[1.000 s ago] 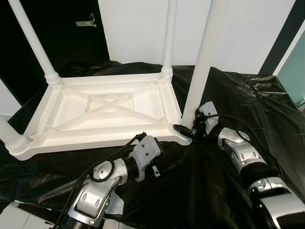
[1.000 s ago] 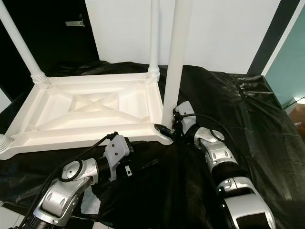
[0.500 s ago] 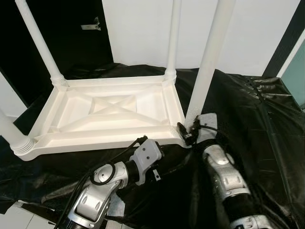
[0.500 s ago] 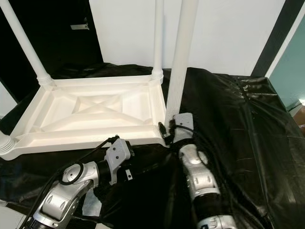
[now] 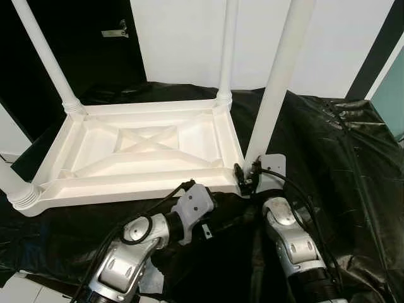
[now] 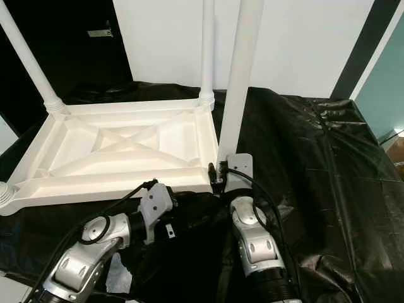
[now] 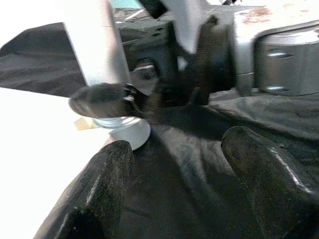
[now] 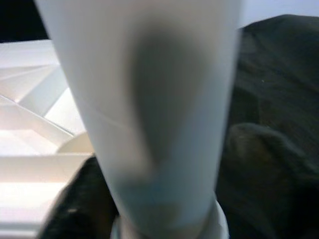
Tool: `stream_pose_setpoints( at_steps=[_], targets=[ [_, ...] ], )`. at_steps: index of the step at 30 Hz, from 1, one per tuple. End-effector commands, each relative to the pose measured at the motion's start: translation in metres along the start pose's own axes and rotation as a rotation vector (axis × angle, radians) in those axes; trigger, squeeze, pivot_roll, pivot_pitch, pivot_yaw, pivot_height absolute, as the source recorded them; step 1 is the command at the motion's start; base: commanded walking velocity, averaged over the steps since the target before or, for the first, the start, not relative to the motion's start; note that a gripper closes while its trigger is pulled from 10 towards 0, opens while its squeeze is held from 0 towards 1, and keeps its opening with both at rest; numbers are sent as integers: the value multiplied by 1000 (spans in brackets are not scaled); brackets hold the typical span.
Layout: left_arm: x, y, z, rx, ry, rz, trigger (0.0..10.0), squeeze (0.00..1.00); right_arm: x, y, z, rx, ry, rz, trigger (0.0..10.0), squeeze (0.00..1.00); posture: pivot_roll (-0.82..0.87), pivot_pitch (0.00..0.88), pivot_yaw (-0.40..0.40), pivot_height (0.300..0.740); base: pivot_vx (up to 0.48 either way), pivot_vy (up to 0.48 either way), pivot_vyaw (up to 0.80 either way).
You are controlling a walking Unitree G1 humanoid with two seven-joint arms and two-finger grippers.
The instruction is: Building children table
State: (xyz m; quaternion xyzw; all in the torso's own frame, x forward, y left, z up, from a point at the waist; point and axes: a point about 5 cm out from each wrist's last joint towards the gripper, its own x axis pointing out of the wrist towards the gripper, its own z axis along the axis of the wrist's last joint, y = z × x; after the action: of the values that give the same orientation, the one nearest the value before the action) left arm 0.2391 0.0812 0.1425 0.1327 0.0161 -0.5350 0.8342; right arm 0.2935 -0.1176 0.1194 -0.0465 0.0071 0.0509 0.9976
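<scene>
Since a second ago the right arm has swung inward, its forearm now running nearly straight ahead from the robot to the table's near right corner, where the right hand (image 5: pixel 247 178) has kept its place at the foot of the near right leg (image 5: pixel 278 82). Its black fingers sit on either side of that leg at the socket, open around it. The left hand (image 7: pixel 177 194) hangs open and empty just beside the same corner, low over the black sheet (image 5: pixel 341 164) that covers the surface under the table.

The white children's table (image 5: pixel 139 151) lies upside down on that sheet, toward its far left. Four legs are counted, one at each corner: far left (image 5: pixel 47 57), far right (image 5: pixel 227 50), near left (image 5: pixel 16 189), which is cut off by the frame, and near right. All four stand in their sockets, so the build looks nearly finished. Probably this last leg needs its final tightening, then the table must be turned upright.
</scene>
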Motion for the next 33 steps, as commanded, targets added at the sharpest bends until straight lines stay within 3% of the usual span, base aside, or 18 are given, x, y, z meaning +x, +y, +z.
stream_pose_setpoints(
  at_steps=[1, 9, 10, 12, 13, 16, 19, 21, 26, 33],
  targets=[
    [-3, 6, -1, 11, 11, 46, 10000, 0, -4, -7, -7, -11, 37, -11, 10000, 1000, -22, 0, -31, 740, 0, 0, 0],
    [-14, 26, -6, 37, 64, 152, 10000, 0, -21, -6, -7, -28, 6, 86, 10000, 1000, -20, 0, -30, 740, 0, 0, 0],
    [-20, 37, -8, 47, 90, 210, 10000, 0, -30, -9, -8, -24, -1, 112, 10000, 545, -23, 0, -28, 740, 0, 0, 0],
    [-25, 45, -10, 55, 107, 250, 10000, 0, -35, -11, -9, -23, -5, 130, 10000, 545, -25, 0, -28, 740, 0, 0, 0],
    [-30, 53, -12, 63, 128, 293, 10000, 0, -41, -14, -10, -24, -5, 141, 10000, 0, -27, 0, -26, 740, 0, 0, 0],
    [-34, 59, -14, 67, 146, 323, 10000, 0, -44, -16, -11, -23, -4, 148, 10000, 0, -29, 0, -24, 740, 0, 0, 0],
    [-46, 72, -23, 103, 224, 378, 10000, 0, -55, -15, -11, -3, -10, 221, 10000, 0, -40, 0, -14, 740, 0, 0, 0],
    [-46, 72, -23, 103, 224, 378, 10000, 0, -55, -15, -11, -3, -10, 221, 10000, 0, -40, 0, -14, 740, 0, 0, 0],
    [-63, 77, -33, 155, 319, 336, 10000, 0, -63, -12, -11, -1, -9, 278, 10000, 0, -48, 0, -5, 740, 0, 0, 0],
    [-77, 84, -40, 152, 386, 305, 10000, 0, -65, -11, -12, 5, -3, 293, 10000, 0, -43, 0, -9, 740, 0, 0, 0]
  ],
)
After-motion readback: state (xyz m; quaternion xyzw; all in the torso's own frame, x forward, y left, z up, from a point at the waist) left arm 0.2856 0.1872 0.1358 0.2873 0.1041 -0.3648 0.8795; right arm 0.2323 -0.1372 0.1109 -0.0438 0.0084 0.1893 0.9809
